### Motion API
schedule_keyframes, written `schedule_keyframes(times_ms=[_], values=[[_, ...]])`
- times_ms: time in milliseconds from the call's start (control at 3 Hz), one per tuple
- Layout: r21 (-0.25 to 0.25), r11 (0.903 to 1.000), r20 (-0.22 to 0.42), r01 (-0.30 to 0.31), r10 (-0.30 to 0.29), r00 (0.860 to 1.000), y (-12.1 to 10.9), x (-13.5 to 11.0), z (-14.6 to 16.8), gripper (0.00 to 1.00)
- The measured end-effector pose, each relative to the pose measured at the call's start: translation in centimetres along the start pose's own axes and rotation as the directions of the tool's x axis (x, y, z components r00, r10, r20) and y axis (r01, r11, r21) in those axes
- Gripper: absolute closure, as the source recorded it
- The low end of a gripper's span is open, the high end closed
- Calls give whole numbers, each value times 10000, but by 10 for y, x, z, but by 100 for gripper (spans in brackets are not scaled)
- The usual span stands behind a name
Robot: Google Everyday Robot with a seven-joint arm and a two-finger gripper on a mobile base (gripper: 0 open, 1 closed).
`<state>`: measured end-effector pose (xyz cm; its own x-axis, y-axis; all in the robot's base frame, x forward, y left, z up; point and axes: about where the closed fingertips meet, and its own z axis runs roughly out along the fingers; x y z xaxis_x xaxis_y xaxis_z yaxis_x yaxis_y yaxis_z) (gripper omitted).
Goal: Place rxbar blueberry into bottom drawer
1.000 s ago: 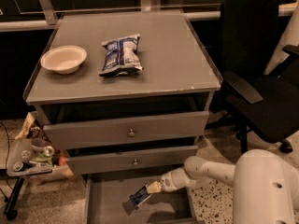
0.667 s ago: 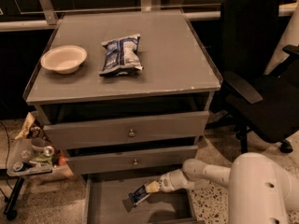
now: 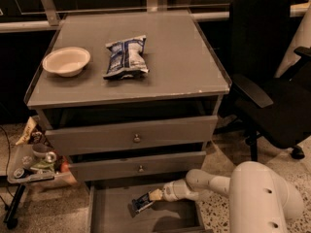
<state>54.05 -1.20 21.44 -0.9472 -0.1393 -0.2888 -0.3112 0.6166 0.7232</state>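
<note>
Gripper (image 3: 150, 198) is low inside the pulled-out bottom drawer (image 3: 170, 218), on the end of the white arm (image 3: 209, 182) reaching in from the right. Its fingers look clamped on one end of the rxbar blueberry (image 3: 140, 206). The bar sticks out leftward from the tips, tilted, over the left-middle of the drawer floor. Can't tell if the bar's far end touches the floor or hangs just above it. Progress judgement: pick and carry done, drawer already open, bar already within the drawer walls; what's left is letting go and pulling the arm back out. Closing the drawer is not asked for. Rest of scene: two upper drawers (image 3: 131, 136) shut, chip bag (image 3: 125, 57) and pale bowl (image 3: 66, 61) sit apart on the cabinet top (image 3: 189, 52), black chair (image 3: 272, 81) to the right, small cluttered cart (image 3: 30, 168) on the left.
</note>
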Motion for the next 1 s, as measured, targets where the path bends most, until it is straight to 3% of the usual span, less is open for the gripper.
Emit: schedule_keyframes(times_ms=[667,1000], values=[[402,9954,412,-872,856,9955,-24,1,19,100],[406,9953,416,-877,860,9954,-24,1,19,100]])
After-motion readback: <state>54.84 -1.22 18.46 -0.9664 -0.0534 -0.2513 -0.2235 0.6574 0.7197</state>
